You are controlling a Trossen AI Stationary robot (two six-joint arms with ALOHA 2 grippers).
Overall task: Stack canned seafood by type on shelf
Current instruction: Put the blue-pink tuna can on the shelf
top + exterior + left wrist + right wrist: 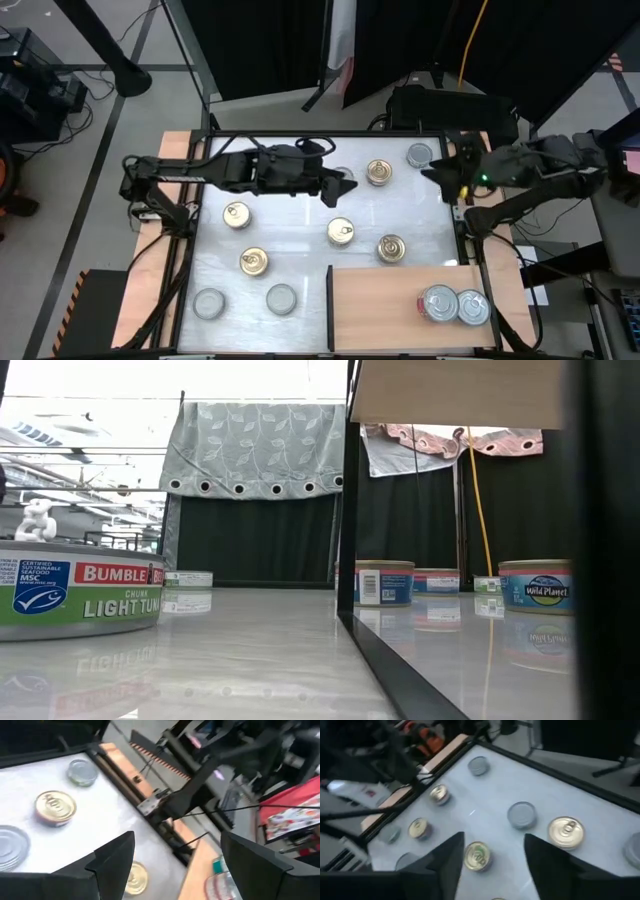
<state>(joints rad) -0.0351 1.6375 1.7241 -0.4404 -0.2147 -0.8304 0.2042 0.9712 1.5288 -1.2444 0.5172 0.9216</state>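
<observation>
Canned seafood lies scattered on the white tabletop: gold-topped tins (378,172) (340,232) (237,214) and silver-topped tins (420,154) (281,297). Two silver-topped tins (438,303) (471,307) sit side by side on the light-brown shelf (380,310) at the near right. My left gripper (345,187) (177,865) reaches to the table's far middle, raised and open over a half-hidden silver tin. My right gripper (437,172) (495,865) hovers high by the far right edge, open with nothing between its fingers.
A black frame (330,300) edges the table. Narrow wooden strips (150,270) run along both sides. The low view shows a green-labelled tin (70,595) close by and blue-labelled tins (384,582) (536,585) farther back. A silver-topped tin lies in the near middle (300,265).
</observation>
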